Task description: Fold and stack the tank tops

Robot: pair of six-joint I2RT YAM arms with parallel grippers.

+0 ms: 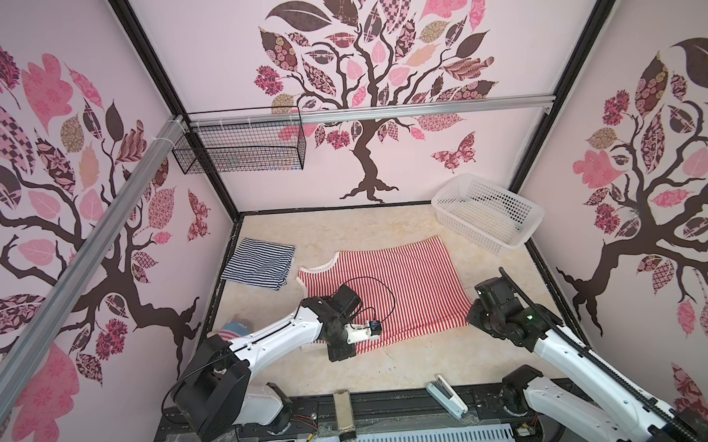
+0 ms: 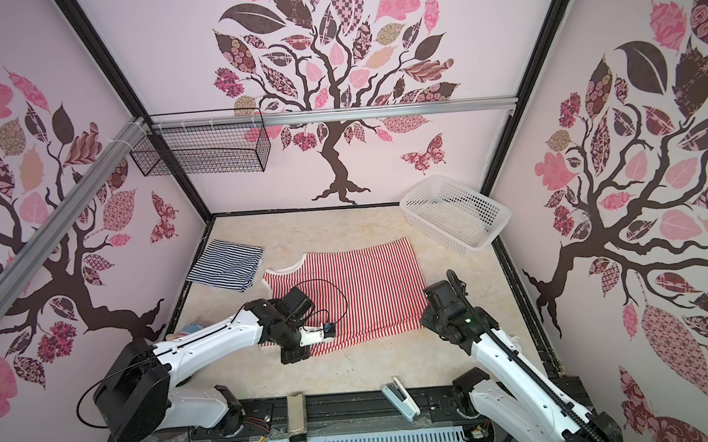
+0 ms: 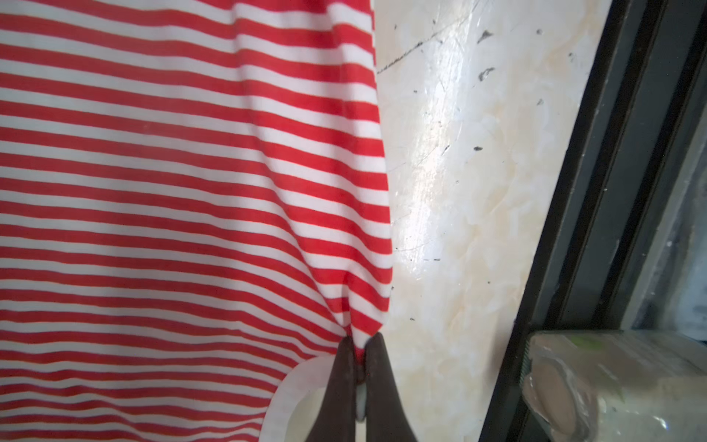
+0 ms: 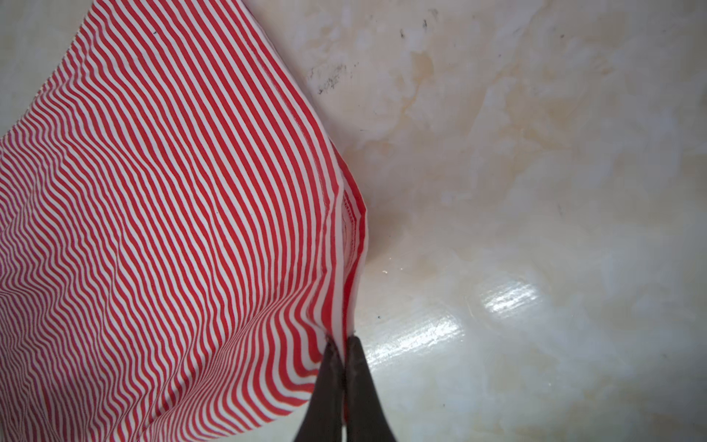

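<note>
In both top views the wrists hide both pairs of jaws. Close up, the left jaws clamp the soft red-and-white striped knit tank top beside its white edge binding; the right jaws clamp its stitched hem corner. It spreads between them on the glossy cream worktop. The folded navy-and-white striped tank top lies well apart from both.
</note>
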